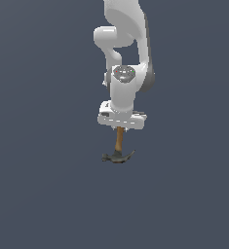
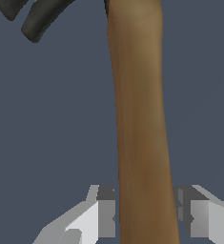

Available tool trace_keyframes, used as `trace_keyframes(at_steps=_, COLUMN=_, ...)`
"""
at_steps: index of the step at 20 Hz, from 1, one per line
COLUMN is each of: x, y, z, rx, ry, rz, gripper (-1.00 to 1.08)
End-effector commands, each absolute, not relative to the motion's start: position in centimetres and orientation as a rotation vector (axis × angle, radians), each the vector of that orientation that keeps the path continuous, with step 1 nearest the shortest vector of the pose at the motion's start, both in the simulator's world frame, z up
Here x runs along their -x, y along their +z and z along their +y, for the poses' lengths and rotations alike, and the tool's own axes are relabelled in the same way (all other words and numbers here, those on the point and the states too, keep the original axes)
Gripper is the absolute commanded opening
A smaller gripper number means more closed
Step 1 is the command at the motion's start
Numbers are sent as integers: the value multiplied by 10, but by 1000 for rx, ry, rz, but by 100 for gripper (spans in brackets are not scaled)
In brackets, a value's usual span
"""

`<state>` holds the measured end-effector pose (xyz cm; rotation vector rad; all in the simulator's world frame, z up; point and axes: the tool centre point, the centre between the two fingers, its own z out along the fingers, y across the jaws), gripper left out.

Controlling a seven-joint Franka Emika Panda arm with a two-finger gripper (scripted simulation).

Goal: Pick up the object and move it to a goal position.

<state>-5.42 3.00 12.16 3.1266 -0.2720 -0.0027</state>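
The object is a small claw hammer with a light-brown wooden handle (image 2: 139,119) and a dark metal head (image 1: 118,156). In the exterior view the handle (image 1: 119,140) sticks out from under my gripper (image 1: 121,129) toward the camera, ending in the head. The wrist view shows the handle running between my two fingers. One dark pad (image 2: 106,212) sits against one side and the other pad (image 2: 185,212) against the opposite side. My gripper (image 2: 146,212) is shut on the handle well back from the head. Only the claw tips (image 2: 37,21) of the head show in the wrist view.
A plain dark grey-blue surface (image 1: 43,185) fills the whole scene around the white arm (image 1: 123,53). No other objects, containers or edges are in view.
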Motion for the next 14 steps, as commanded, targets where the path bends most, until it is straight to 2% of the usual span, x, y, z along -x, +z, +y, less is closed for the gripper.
trace_keyframes(at_steps=1, x=52, y=151, z=40, rx=-3127, ry=4, rz=-271, gripper=-100)
trace_keyframes(at_steps=14, x=46, y=290, z=93, rx=-3127, ry=2, rz=-266, gripper=-100)
